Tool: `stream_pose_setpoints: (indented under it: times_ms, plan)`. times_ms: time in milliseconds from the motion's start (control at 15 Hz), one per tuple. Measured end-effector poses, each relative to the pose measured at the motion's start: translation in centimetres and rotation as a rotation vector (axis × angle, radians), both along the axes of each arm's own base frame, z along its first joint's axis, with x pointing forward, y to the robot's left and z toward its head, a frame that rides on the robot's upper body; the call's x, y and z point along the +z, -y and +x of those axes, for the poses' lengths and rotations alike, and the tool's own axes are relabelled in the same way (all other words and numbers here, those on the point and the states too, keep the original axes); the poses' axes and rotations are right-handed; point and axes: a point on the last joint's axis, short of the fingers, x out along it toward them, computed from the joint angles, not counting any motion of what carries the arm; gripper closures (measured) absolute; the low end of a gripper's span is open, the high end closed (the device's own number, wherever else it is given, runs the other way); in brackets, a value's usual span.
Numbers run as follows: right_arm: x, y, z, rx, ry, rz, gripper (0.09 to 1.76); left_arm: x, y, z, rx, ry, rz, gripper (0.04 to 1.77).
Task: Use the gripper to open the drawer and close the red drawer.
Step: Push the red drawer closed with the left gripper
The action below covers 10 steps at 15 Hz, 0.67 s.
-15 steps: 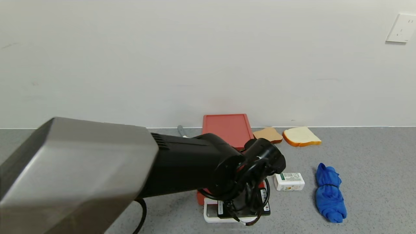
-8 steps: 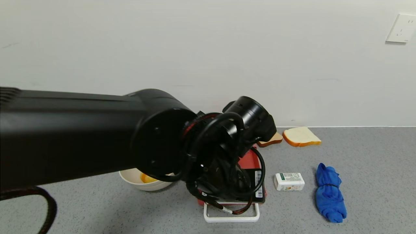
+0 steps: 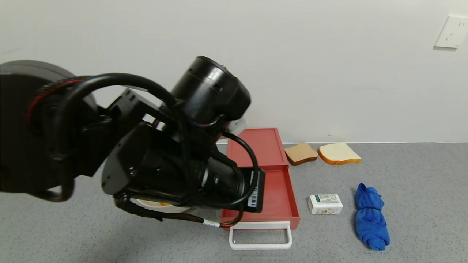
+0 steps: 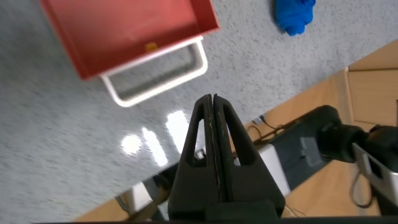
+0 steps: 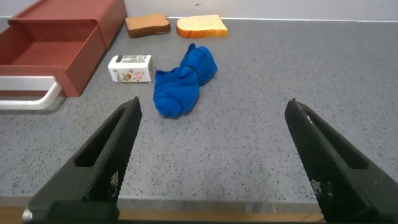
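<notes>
The salmon-red drawer [image 3: 256,146] lies on the grey counter by the wall. Its tray [image 3: 279,193] is slid out toward me and looks empty, with the white loop handle [image 3: 260,237] at its front. My left arm's black wrist [image 3: 190,171] hangs above and left of the tray and hides its own fingers in the head view. In the left wrist view my left gripper [image 4: 212,99] is shut and empty, high above the counter, clear of the handle [image 4: 155,78]. My right gripper [image 5: 213,104] is open and empty at the counter's front edge, with the drawer [image 5: 56,43] farther off.
A white packet [image 3: 325,204] and a blue cloth [image 3: 371,217] lie right of the tray. Two bread slices [image 3: 300,152] [image 3: 339,153] lie near the wall. A cream bowl [image 3: 161,207] sits partly hidden under my left arm.
My left arm has lifted off the white handle and swung up and to the left. The tray and its handle have stayed where they were.
</notes>
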Motion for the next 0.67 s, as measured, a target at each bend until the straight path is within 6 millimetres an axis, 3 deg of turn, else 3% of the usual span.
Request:
stream_pose_setpoints:
  times_ms: [400, 667]
  plan:
    - [0.0, 0.0, 0.0, 0.000, 0.000, 0.000, 0.15, 0.3, -7.0, 0.4, -0.096, 0.232, -0.057, 1.70]
    - [0.0, 0.0, 0.0, 0.000, 0.000, 0.000, 0.15, 0.8, -10.3, 1.1, -0.098, 0.412, -0.192, 1.70]
